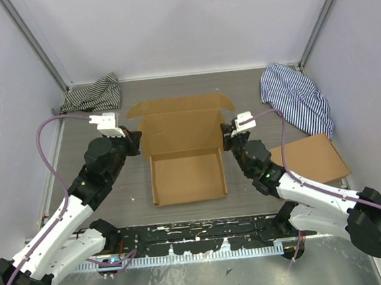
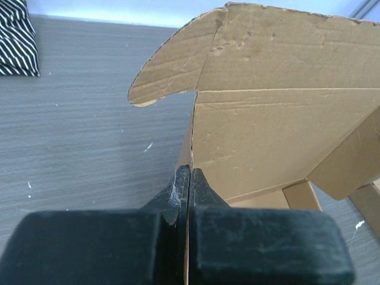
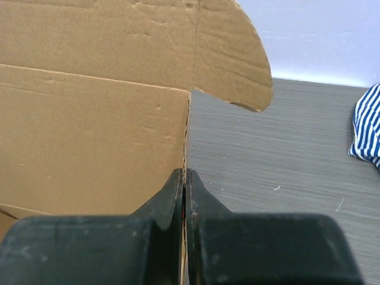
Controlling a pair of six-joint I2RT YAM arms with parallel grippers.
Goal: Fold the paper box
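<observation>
The paper box is brown cardboard in the middle of the table. Its shallow tray is formed at the near side and its lid panel stands raised behind it, with rounded tabs at the far corners. My left gripper is shut on the lid's left edge; the left wrist view shows the cardboard edge pinched between the fingers. My right gripper is shut on the lid's right edge, which runs between its fingers.
A black-and-white striped cloth lies at the far left. A blue striped cloth lies at the far right. A flat stack of brown cardboard lies on the right, beside my right arm. Walls close the table on three sides.
</observation>
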